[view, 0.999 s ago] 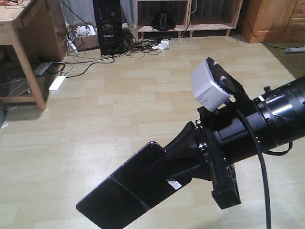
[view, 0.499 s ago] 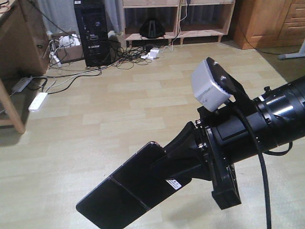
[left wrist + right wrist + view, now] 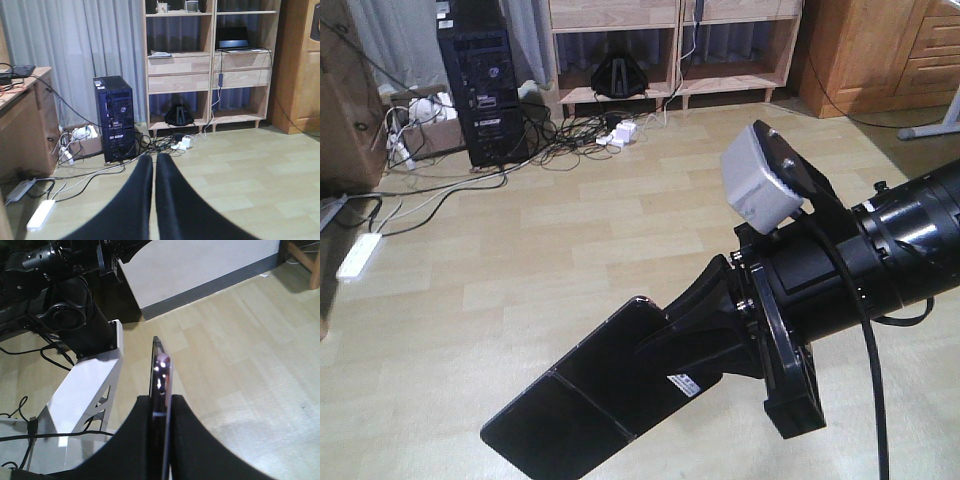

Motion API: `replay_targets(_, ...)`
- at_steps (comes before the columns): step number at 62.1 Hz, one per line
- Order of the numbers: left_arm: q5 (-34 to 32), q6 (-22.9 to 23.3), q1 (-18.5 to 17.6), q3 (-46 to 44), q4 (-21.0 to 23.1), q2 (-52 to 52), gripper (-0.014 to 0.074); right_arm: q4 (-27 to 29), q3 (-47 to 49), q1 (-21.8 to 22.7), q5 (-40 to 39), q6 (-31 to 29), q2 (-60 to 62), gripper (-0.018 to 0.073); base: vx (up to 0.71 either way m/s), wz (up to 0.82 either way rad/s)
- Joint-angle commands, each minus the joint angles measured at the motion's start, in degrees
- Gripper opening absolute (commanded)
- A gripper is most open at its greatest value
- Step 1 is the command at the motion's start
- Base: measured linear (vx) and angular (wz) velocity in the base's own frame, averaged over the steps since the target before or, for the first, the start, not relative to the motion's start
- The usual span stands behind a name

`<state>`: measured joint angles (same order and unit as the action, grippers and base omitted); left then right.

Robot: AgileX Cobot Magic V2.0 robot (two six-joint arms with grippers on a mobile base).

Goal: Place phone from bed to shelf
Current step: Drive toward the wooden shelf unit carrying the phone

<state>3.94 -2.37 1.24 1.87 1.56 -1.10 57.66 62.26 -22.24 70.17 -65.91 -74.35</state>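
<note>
The phone [image 3: 590, 395] is held by one end in the right tool [image 3: 692, 335], which is pinched tight on it. It is held up in the air above the wood floor [image 3: 570, 230], well apart from the shelf [image 3: 180, 75]. Its thin pinkish edge is seen between the two black fingers [image 3: 132, 440]. The left tool [image 3: 154, 172] is closed to a thin slit. The shelf is seen far off by the wall, beside a black computer box [image 3: 115, 117].

Print on the phone [image 3: 585, 400] sticker [image 3: 685, 385] is too small to read.
</note>
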Motion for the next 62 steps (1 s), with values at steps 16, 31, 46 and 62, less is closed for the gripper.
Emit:
replay_targets(16, -4.31, 0.5, -0.02, -1.43, 0.56, -0.4, 0.0001, 4.67, 1.56, 0.05, 3.58, -0.53, 1.56, -0.0002, 0.43, -0.04)
replay_targets(31, -4.31, 0.5, -0.02, -1.43, 0.56, -0.4, 0.0001, 4.67, 1.56, 0.05, 3.58, -0.53, 1.56, -0.0002, 0.43, -0.06)
replay_targets(46, -4.31, 0.5, -0.02, -1.43, 0.56, -0.4, 0.0001, 4.67, 1.56, 0.05, 3.58, -0.53, 1.56, -0.0002, 0.42, -0.1)
replay_targets(62, -4.31, 0.5, -0.02, -1.43, 0.56, -0.4, 0.0001, 4.67, 1.56, 0.05, 3.58, -0.53, 1.55, -0.0002, 0.45, -0.27)
